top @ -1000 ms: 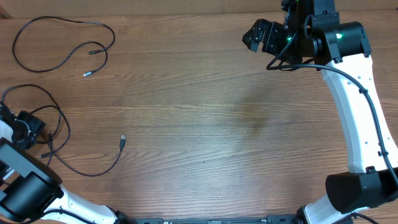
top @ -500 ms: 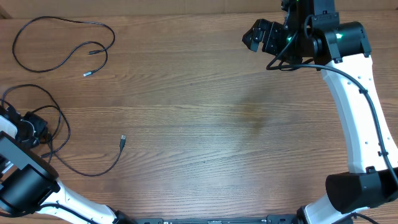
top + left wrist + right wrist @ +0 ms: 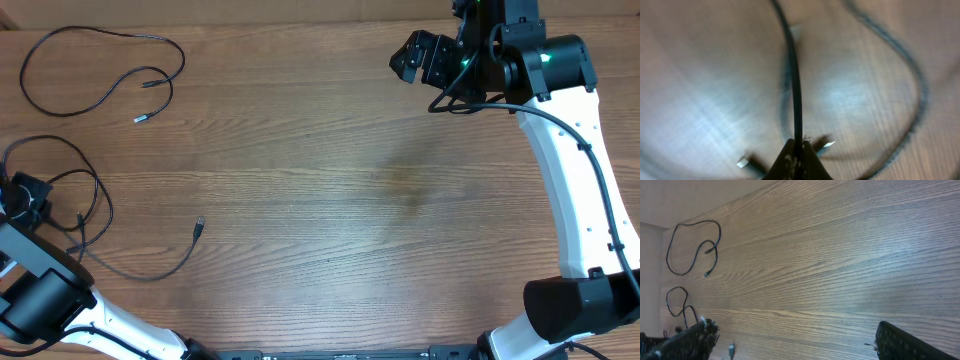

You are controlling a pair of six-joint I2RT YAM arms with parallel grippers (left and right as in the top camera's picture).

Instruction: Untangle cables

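Note:
Two sets of thin black cables lie on the wooden table. A separate loose loop (image 3: pixel 100 70) rests at the far left, its plug ends (image 3: pixel 141 118) lying at its right side. Nearer, a tangled cable (image 3: pixel 95 215) loops along the left edge, and its free plug (image 3: pixel 198 226) points toward the middle. My left gripper (image 3: pixel 22 193) sits on this tangle. In the left wrist view the left gripper (image 3: pixel 797 149) is shut on one strand of the cable (image 3: pixel 795 85), with another blurred strand (image 3: pixel 920 95) to the right. My right gripper (image 3: pixel 415 58) hangs open at the far right, holding nothing.
The right wrist view looks across bare wood toward the far loop (image 3: pixel 690 245) and the near tangle (image 3: pixel 677 302), between its own wide-apart fingers (image 3: pixel 690 340). The right arm's white links (image 3: pixel 575 180) run down the table's right side. Two small plug ends (image 3: pixel 742 162) lie beside the left jaws.
My left gripper has closed on a strand of the near tangle and shifted a little toward the table's left edge. The right arm has not moved.

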